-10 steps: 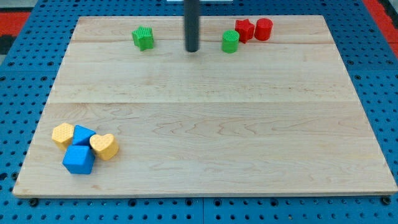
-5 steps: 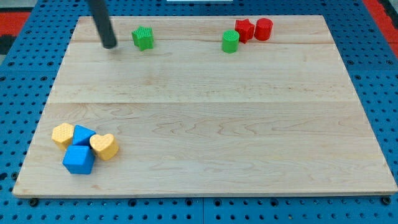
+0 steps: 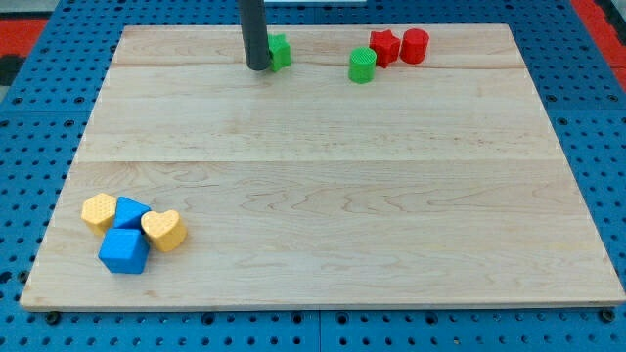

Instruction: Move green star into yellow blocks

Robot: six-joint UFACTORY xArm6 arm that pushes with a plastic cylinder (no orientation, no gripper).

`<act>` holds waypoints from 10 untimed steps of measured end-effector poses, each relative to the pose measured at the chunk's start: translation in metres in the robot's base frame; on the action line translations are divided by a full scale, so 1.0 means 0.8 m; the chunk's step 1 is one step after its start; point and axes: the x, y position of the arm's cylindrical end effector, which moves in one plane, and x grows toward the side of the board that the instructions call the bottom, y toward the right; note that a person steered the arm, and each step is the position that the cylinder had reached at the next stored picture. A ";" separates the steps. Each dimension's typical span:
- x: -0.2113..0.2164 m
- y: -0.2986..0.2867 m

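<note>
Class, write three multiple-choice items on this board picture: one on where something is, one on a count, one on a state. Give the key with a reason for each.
1. Where does my tip stand relative to the green star?
A. at the star's left side
B. far below it
C. at its right side

2. How many red blocks are on the board?
A. one
B. two
C. four

3. How do the two yellow blocks lie?
A. stacked on each other
B. alone at the view's top
C. bunched with two blue blocks at the view's bottom left

Key:
1 A: my tip is right against the green star on its left.
2 B: a red star and a red cylinder.
3 C: the yellow hexagon and yellow heart touch the blue blocks.
</note>
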 end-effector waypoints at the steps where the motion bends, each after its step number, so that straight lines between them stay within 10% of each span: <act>1: 0.000 -0.098; 10: -0.007 0.194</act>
